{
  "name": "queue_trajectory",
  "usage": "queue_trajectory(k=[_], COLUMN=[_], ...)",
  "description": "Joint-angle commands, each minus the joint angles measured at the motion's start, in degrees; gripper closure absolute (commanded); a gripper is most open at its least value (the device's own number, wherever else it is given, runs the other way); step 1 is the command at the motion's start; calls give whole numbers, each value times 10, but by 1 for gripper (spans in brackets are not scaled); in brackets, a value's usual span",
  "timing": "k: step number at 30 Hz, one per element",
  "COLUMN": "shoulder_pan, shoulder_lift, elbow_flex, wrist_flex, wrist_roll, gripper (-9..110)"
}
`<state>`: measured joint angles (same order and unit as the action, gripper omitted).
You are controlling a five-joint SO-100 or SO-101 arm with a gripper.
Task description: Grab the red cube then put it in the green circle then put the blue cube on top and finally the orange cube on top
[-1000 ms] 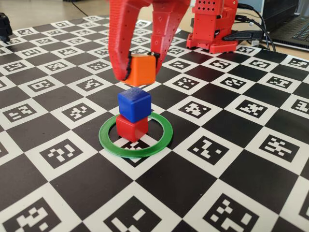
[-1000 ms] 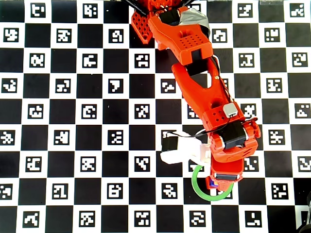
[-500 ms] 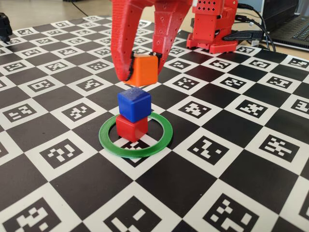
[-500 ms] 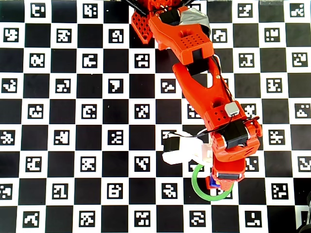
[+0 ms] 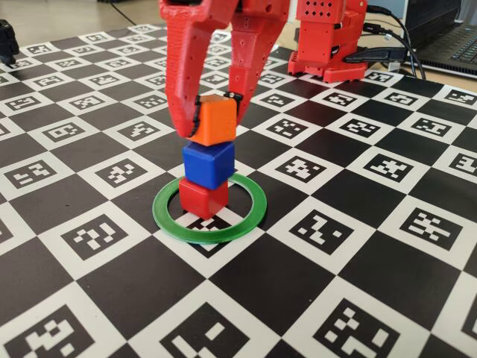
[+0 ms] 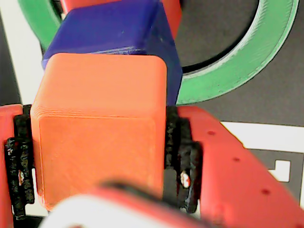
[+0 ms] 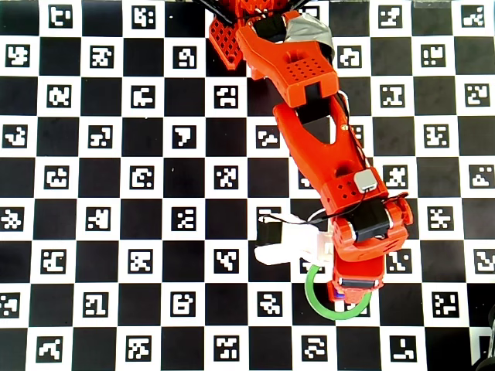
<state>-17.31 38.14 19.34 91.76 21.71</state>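
Note:
In the fixed view the red cube (image 5: 203, 198) stands inside the green circle (image 5: 168, 217), with the blue cube (image 5: 208, 164) stacked on it. My red gripper (image 5: 215, 113) comes down from above, shut on the orange cube (image 5: 215, 121), whose underside meets the blue cube's top. The wrist view shows the orange cube (image 6: 99, 133) clamped between the black pads (image 6: 179, 156), with the blue cube (image 6: 114, 33) right beneath it and the green circle (image 6: 237, 71) around them. From overhead, the arm covers the stack; only part of the green circle (image 7: 312, 298) and a blue sliver (image 7: 338, 293) show.
The stack stands on a black-and-white checkerboard mat (image 5: 350, 246) printed with markers. The arm's red base (image 5: 328, 41) stands at the back. A laptop and cables (image 5: 440, 41) lie at the back right, and a dark object (image 5: 7, 39) sits at the far left edge.
The gripper has come down with the orange cube. The gap above the blue cube has closed. The red cube has not moved, but the blue cube has turned and shifted slightly.

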Motion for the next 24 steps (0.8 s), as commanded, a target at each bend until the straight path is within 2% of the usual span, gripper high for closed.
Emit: queue_trajectory(k=[1,8,24], shoulder_pan=[7,6,-3], shoulder_lift=[24,23,25], elbow_flex=[-52,-53,-62], wrist_flex=[-3,-2,18], wrist_roll=[-5,-5,7], gripper=[105,105,86])
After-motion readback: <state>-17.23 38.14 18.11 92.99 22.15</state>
